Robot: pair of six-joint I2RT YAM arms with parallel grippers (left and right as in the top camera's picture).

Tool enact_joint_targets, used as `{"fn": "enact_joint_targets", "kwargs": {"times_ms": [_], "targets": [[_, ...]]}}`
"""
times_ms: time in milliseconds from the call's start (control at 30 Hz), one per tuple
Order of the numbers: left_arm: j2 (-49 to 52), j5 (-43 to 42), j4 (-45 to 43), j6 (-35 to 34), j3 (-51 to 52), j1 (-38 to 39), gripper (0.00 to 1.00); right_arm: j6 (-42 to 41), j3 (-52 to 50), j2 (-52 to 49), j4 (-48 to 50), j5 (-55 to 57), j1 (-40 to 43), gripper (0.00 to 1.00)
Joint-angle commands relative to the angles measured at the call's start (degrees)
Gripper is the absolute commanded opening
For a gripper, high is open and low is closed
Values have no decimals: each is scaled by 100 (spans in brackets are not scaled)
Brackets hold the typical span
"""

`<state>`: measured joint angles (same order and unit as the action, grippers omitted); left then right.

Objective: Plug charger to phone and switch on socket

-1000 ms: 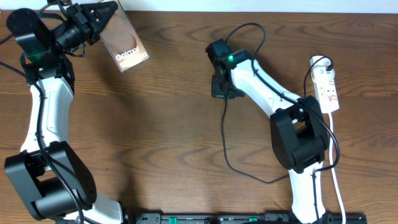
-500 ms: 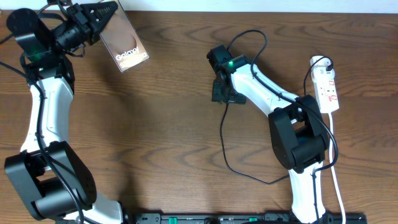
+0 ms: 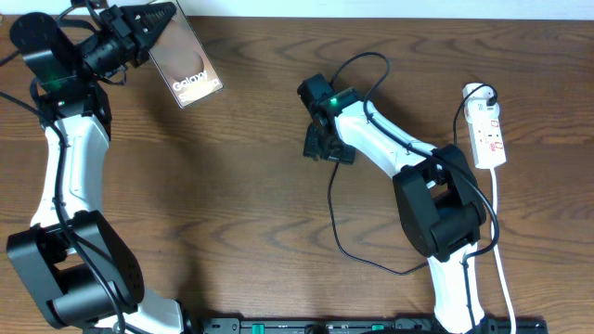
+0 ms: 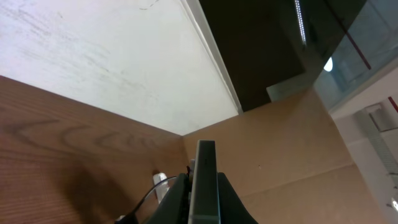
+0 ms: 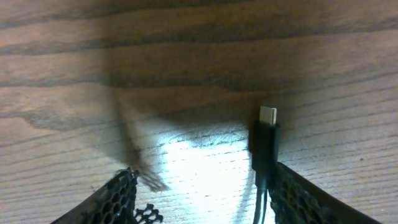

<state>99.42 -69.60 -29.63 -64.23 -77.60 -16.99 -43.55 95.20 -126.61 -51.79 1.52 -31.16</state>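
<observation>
The phone, a brown slab with white lettering, is held off the table at the far left, tilted, with my left gripper shut on its upper edge. In the left wrist view the phone shows edge-on between the two fingers of my left gripper. The charger is a thin black cable curving across the table. Its plug tip lies on the wood just inside the right finger of my right gripper, which is open. From overhead, my right gripper hovers mid-table. The socket lies at the right edge.
The socket's white lead runs down the right side toward the front. The right arm's base stands between the charger loop and the socket. A pale wall rises behind the table.
My right gripper has opened and shifted a little left and toward the front, and the cable loop behind it moved with it. The left arm and the phone have stayed still.
</observation>
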Motion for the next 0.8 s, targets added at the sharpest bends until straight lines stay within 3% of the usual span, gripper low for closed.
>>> {"fn": "enact_joint_targets", "kwargs": {"times_ms": [0,267,333,467,600,767], "targets": [[-125,-136,-48,74,-138,-7,7,-188,-127,11,70,157,0,63],[-125,-136,-48,74,-138,-7,7,-184,-168,11,214,271,11,60],[-125,-136,-48,76,-138,-7,7,-186,-168,11,214,269,11,55],[-125,-136,-48,76,-138,-7,7,-184,-168,11,229,271,11,40],[-125,-136,-48,76,-138,-7,7,-184,-168,11,229,267,9,4],[-125,-136,-48,79,-138,-7,8,-175,-168,11,236,234,9,1]]}}
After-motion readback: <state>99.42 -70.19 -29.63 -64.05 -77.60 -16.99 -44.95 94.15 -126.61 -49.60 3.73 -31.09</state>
